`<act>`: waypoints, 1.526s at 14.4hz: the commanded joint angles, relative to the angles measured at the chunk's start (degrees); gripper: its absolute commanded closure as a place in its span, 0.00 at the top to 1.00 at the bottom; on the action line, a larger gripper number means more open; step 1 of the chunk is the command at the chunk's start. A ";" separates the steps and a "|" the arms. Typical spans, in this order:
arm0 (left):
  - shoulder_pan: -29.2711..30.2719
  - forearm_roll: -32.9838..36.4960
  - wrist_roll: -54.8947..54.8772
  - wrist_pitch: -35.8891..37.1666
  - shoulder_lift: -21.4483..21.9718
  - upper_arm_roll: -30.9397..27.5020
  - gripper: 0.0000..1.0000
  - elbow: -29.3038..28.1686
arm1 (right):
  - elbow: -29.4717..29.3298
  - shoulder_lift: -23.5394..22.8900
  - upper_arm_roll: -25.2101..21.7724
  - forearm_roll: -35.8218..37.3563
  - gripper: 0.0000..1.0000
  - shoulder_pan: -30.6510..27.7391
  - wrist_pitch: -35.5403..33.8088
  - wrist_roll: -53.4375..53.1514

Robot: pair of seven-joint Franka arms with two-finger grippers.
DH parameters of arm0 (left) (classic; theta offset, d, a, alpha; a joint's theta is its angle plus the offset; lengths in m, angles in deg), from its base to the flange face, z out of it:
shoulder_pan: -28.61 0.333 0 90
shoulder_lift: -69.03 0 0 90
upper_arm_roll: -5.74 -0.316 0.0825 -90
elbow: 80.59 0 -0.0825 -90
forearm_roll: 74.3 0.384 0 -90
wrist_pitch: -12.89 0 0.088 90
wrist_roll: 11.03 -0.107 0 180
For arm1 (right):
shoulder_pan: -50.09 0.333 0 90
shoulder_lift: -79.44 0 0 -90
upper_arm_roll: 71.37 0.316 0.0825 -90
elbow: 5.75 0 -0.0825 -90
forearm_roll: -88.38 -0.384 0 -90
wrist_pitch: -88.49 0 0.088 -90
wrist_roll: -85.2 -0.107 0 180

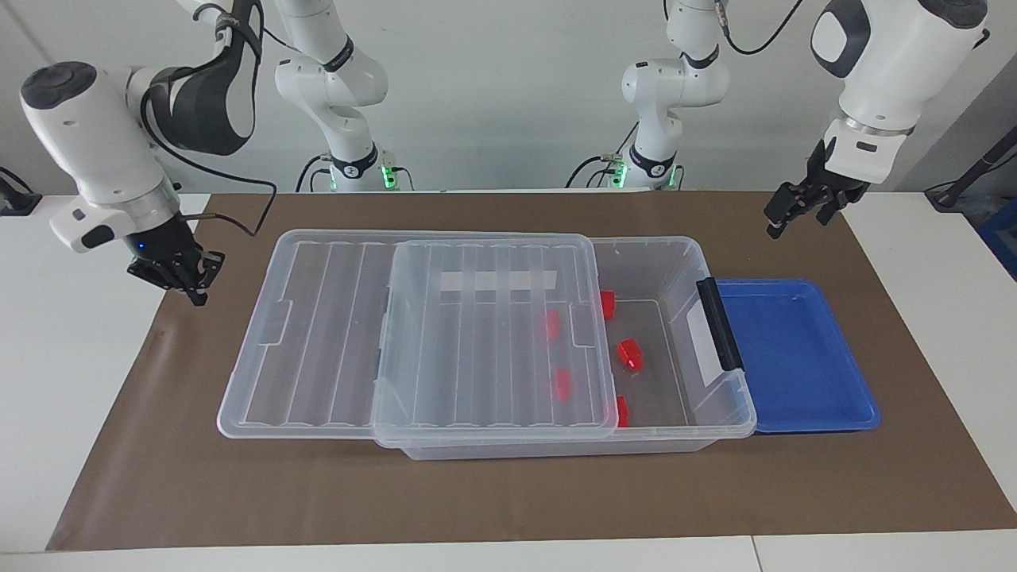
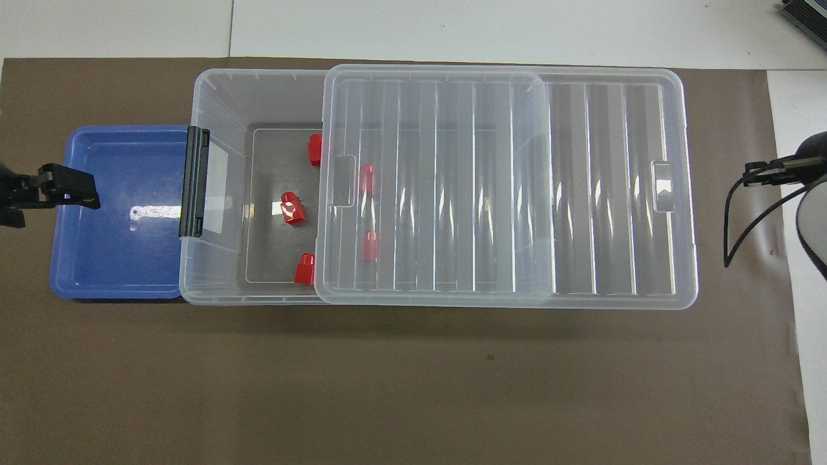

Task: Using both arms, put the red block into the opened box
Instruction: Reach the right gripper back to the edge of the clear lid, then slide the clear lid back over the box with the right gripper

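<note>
The right gripper (image 1: 196,295) hangs over the brown mat beside the box (image 1: 675,254), jaws pressed together. A red block (image 1: 630,353) lies inside the box, in its uncovered end, near the lid (image 1: 493,334). The left gripper (image 1: 775,222) hangs above the mat near the blue tray (image 1: 794,349), jaws spread.

The facing camera sits high across the table, looking back at the robots along the upper frame edge, wide enough to take in the whole brown mat (image 1: 159,477). The overhead camera looks steeply down from the robots' end, closer in. Both share the box (image 1: 683,262) (image 2: 219,97) and blue tray (image 1: 802,349) (image 2: 116,258), turned half around.
</note>
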State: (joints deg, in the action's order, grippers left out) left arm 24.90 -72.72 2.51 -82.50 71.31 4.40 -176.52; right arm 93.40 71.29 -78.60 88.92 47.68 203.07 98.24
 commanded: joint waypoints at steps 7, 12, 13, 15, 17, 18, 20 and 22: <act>-0.07 0.26 -0.97 1.53 0.71 0.02 1.00 0.30 | -0.19 -5.92 0.99 -8.88 0.00 2.76 6.35 1.29; 0.02 0.26 -0.97 1.79 0.71 -0.07 1.00 0.39 | -0.19 -5.92 0.99 -10.56 0.00 7.24 6.53 -3.89; -0.07 0.26 -0.97 1.71 0.71 -0.07 1.00 0.39 | -0.19 -5.92 0.99 -10.56 0.00 8.20 6.53 -4.95; 0.02 0.26 -0.97 1.36 0.71 -0.07 1.00 0.39 | -0.10 -5.92 0.99 -10.56 0.00 10.05 6.53 -7.06; 0.02 0.26 -0.97 1.53 0.71 -0.07 1.00 0.39 | 0.08 -5.92 0.99 -10.56 0.00 11.90 6.53 -8.82; 0.02 0.26 -0.97 1.44 0.71 -0.07 1.00 0.39 | 0.25 -5.92 0.99 -10.56 0.00 12.51 6.53 -9.70; 0.02 0.26 -0.97 1.09 0.71 -0.07 1.00 0.39 | 0.34 -5.92 0.99 -10.65 0.00 14.36 6.53 -11.54; 0.02 0.26 -0.89 1.35 0.71 -0.07 1.00 0.39 | 0.34 -5.92 0.99 -10.65 0.00 16.03 6.53 -13.82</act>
State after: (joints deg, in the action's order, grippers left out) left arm 24.89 -72.72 2.36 -81.98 71.46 4.48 -176.45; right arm 93.15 65.47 -77.65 79.83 62.08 208.94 86.56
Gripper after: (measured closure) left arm 0.000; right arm 0.991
